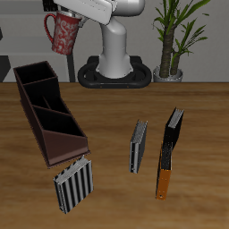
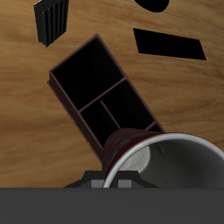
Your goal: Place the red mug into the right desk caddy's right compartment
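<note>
Currently, transport step. Black-and-white striped book (image 1: 72,185), front of table, untouched. Brown caddy (image 1: 38,125) lay behind it, sections empty; its plain end section (image 1: 33,75) sat farthest back. Red mug (image 1: 64,33): speckled red-pink, white inside, handle outward, hung high above that end, tilted. Gripper (image 1: 75,12) appeared clamped on its rim, fingers mostly hidden. Next move, by judgement: centre over the end section (image 2: 87,73), then lower.

Red mug (image 1: 65,33) above right desk caddy (image 1: 49,112)
</note>
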Robot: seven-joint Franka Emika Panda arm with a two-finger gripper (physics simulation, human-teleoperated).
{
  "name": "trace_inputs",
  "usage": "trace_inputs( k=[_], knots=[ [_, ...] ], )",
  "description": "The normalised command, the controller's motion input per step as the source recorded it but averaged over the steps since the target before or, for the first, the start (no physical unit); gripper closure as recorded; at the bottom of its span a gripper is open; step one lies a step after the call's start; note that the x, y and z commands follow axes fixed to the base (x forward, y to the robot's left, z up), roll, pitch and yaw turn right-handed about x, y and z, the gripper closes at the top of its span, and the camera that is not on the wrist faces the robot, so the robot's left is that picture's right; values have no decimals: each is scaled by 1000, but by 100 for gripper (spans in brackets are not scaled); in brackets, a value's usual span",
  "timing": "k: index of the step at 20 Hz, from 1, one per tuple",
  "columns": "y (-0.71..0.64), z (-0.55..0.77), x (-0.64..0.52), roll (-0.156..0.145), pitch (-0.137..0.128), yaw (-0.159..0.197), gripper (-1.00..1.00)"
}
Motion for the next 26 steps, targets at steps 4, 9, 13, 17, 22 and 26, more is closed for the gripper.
trace_inputs(
  k=[4, 9, 13, 17, 22, 26],
  knots=[
    [-226, 16, -91, -49, 0, -56, 100],
    [-140, -119, -97, -26, 2, -22, 100],
    [-297, -39, -1, -26, 42, -57, 100],
    [-158, -36, 31, 3, 37, -19, 100],
    [-268, -27, 27, 26, 50, -44, 100],
    [-215, -16, -21, -20, -13, -26, 100]
  ],
)
